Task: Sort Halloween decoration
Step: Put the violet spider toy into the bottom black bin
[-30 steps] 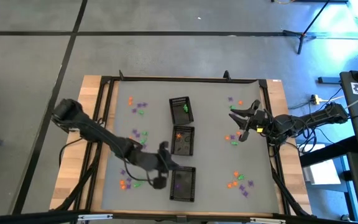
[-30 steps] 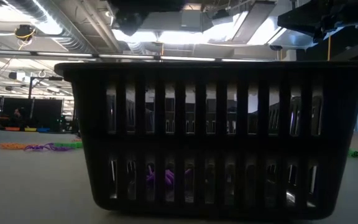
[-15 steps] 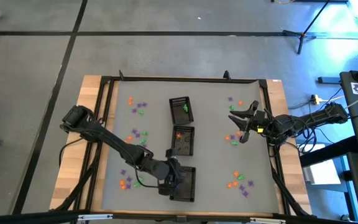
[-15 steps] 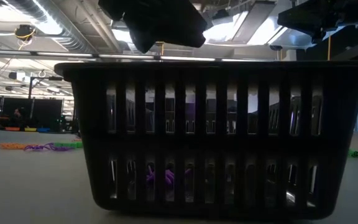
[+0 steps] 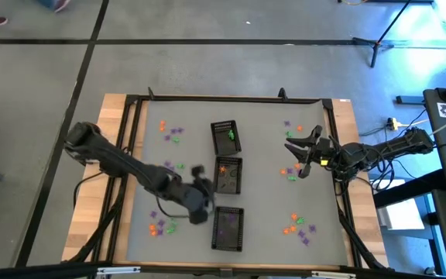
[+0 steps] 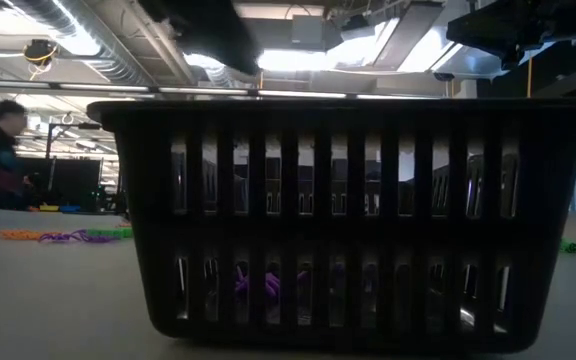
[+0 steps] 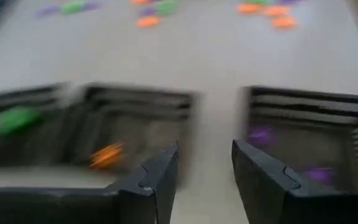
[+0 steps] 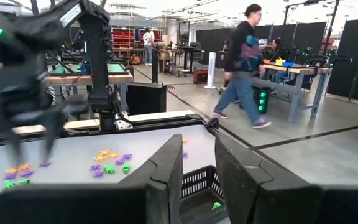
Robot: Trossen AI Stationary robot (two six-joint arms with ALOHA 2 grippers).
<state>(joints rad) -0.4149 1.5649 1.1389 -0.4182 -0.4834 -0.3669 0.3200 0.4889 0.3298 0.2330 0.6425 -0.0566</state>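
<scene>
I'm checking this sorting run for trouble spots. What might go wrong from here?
The left gripper hangs open close beside the three trays; a swing could knock one and spill its pieces. The purple pieces lie mixed with green and orange, each very small, so a pinch may take two colours. The right gripper waits near the table's right edge.

no text, label, brand or number can be read anywhere here.

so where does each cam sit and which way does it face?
High: overhead, straight down; both arms, three trays, left gripper, right gripper.
Low: table height, level; near tray, arm bits above.
Left wrist: past open fingers onto trays.
Right wrist: past fingers over table to room, a person walking.
Shared: high and left wrist show purple trinkets in near tray.
</scene>
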